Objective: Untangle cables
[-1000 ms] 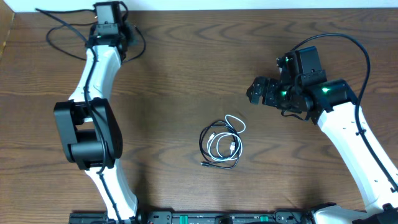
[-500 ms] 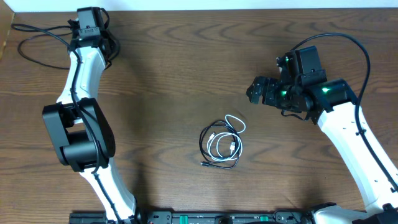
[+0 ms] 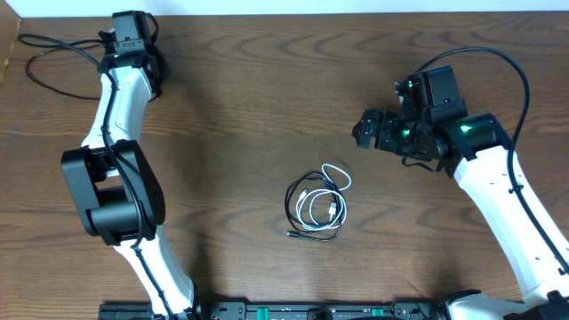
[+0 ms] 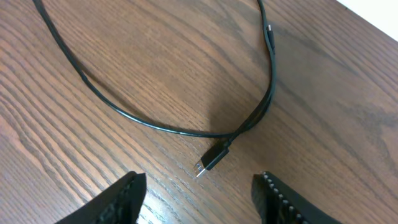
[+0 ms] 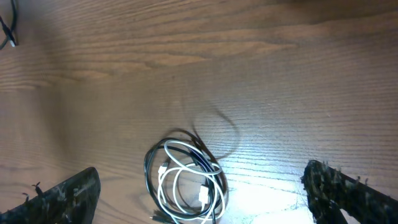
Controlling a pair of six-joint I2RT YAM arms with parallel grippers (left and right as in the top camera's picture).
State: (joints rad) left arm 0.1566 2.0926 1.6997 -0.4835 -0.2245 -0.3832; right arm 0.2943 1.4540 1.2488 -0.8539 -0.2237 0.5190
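Dark wood-grain table [image 3: 249, 107] (grain running side to side), white strip [image 3: 356, 6] along its far edge, black rail [image 3: 311, 311] along the near edge.

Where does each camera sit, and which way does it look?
Overhead: fixed above the table, looking straight down; left arm and right arm show.
Left wrist: on the left arm, facing down at a lone black cable; left hand's fingertips below.
Right wrist: on the right arm, slanting toward the cable tangle; right hand's fingertips in bottom corners.
Shared: overhead and right wrist both show the tangle.
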